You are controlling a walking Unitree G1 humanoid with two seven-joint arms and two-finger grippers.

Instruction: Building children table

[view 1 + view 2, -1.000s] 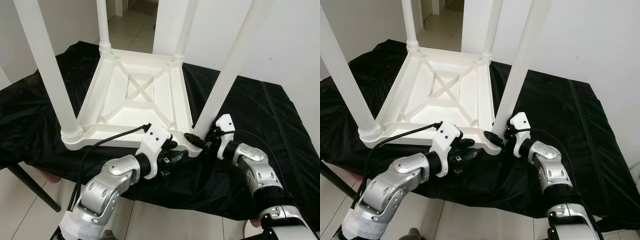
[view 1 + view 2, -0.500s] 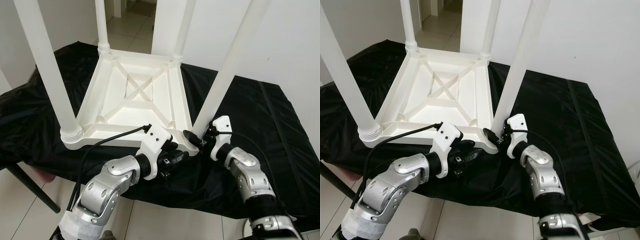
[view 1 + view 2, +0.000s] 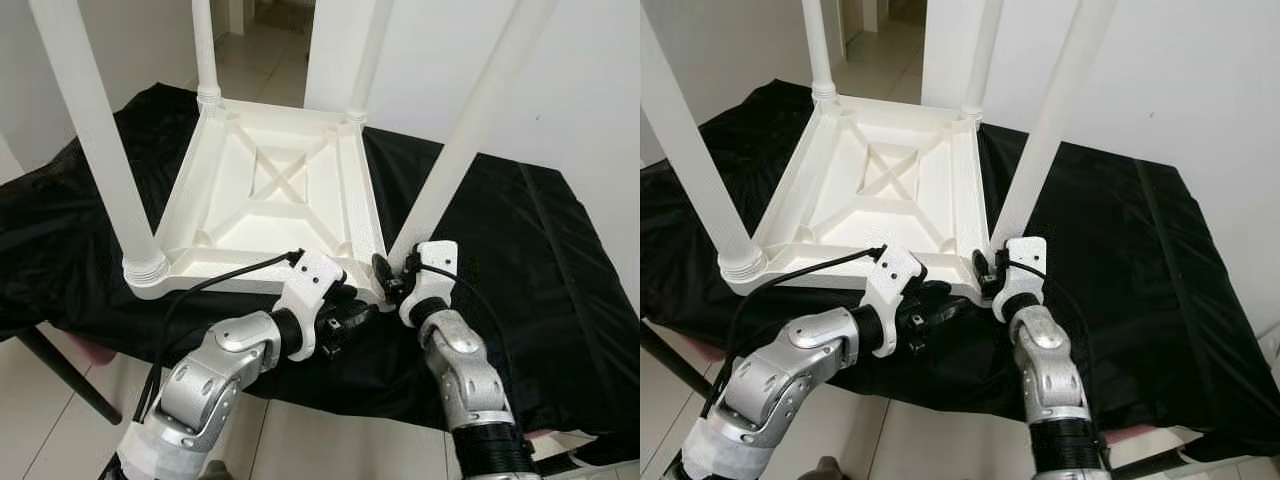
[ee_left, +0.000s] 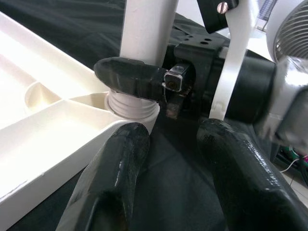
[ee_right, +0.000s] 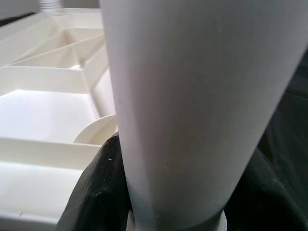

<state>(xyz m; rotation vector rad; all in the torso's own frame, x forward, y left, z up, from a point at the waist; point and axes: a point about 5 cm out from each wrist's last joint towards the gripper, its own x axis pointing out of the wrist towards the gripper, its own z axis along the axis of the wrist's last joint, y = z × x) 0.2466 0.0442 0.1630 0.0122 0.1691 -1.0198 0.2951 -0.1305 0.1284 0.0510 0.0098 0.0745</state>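
Inverted white plastic children's table top [image 3: 270, 200], ribbed underside up, resting on a work table draped in a black cloth [image 3: 520, 250]. Four white legs rise from its corners; the near-right leg [image 3: 455, 160] stands in the corner socket closest to the robot.

Right gripper [image 3: 392, 278]: jaws closed around the base of the near-right leg, just above its threaded collar, one black finger [image 4: 132, 77] wrapping the leg's front. In the right wrist view the leg [image 5: 192, 96] stands between the two fingers.

Left gripper [image 3: 350, 315]: jaws parted and holding nothing, set low at the near edge of the table top, just beside the same corner and close to the right gripper.

Risks, as judgement: if the leg is being screwed home, a twist applied off-axis could cross the thread or leave the leg leaning. The light table top may slide or spin on the slick cloth if the left gripper does not brace it. The two grippers work so near each other that they could collide.

Surroundings: pale tiled floor [image 3: 50, 390], white walls, and an open doorway [image 3: 265, 20] beyond the far edge of the work table.
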